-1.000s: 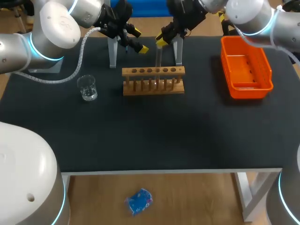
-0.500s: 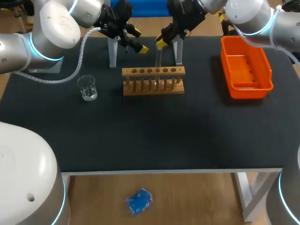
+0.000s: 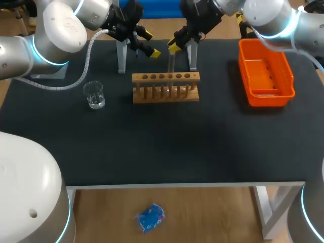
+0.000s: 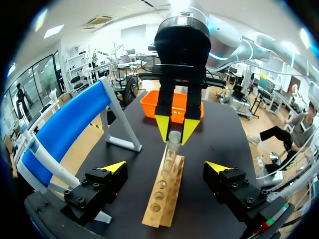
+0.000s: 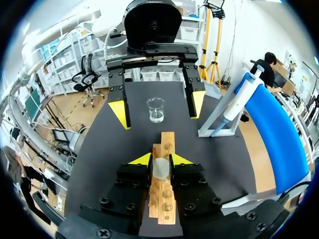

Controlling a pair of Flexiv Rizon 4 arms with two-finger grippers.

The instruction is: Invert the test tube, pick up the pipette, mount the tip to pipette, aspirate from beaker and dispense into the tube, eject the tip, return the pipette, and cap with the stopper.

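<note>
right gripper (image 5: 160, 159) clamped on test tube (image 3: 171, 63)
tube upright over rack (image 3: 165, 87) near rear edge of table (image 3: 152, 147); left gripper (image 3: 150, 43) released.

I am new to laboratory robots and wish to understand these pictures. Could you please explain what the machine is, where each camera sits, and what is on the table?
The machine is two robot arms working at a black table. One picture looks down from above. The two round pictures come from a camera on each wrist. On the table stand a wooden rack, a glass beaker and an orange tray. The right gripper is shut on a clear test tube, held upright at the rack. The left gripper faces it, open and holding nothing.
</note>
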